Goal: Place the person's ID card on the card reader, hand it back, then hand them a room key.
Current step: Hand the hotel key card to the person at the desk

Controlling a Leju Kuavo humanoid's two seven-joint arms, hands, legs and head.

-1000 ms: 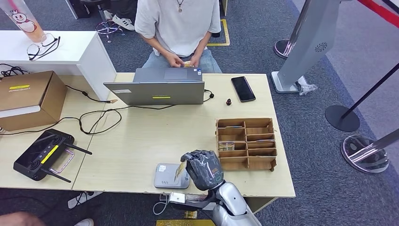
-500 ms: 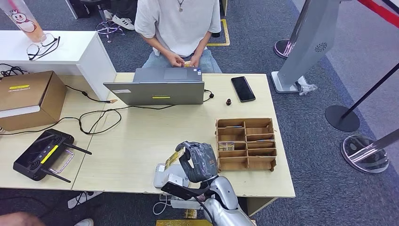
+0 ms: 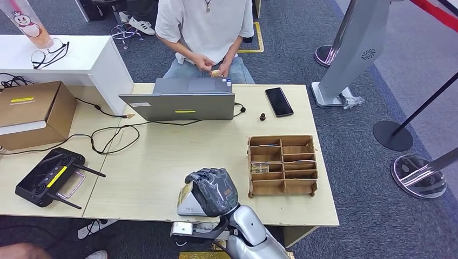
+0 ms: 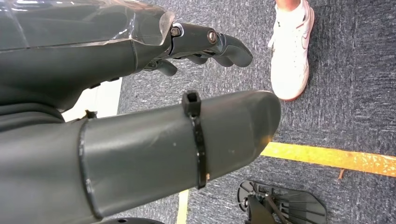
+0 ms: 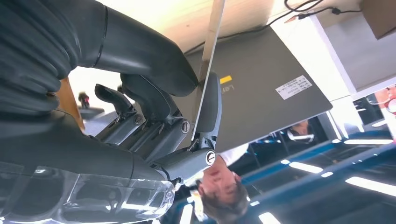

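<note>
My right hand (image 3: pixel 213 191) pinches the yellowish ID card (image 3: pixel 184 193) between thumb and fingers, just above the left part of the grey card reader (image 3: pixel 190 207) at the desk's front edge. In the right wrist view the card (image 5: pixel 210 51) stands edge-on between the thumb and the fingers (image 5: pixel 208 107). The wooden key tray (image 3: pixel 282 141) sits right of the hand, with a card (image 3: pixel 260 168) in one slot. The person (image 3: pixel 204 27) sits behind the laptop, fiddling with a small object (image 3: pixel 215 72). My left hand (image 4: pixel 140 98) hangs over the carpet, fingers apart and holding nothing.
A grey laptop (image 3: pixel 178 102) stands at the desk's far side, with a black phone (image 3: pixel 279 101) to its right. Cables run left to a cardboard box (image 3: pixel 32 113). A black controller (image 3: pixel 51 177) lies front left. Stanchion bases (image 3: pixel 393 135) stand right of the desk.
My right hand has swung left with the ID card, from the reader's right side to over its left part. The person's hands have risen slightly.
</note>
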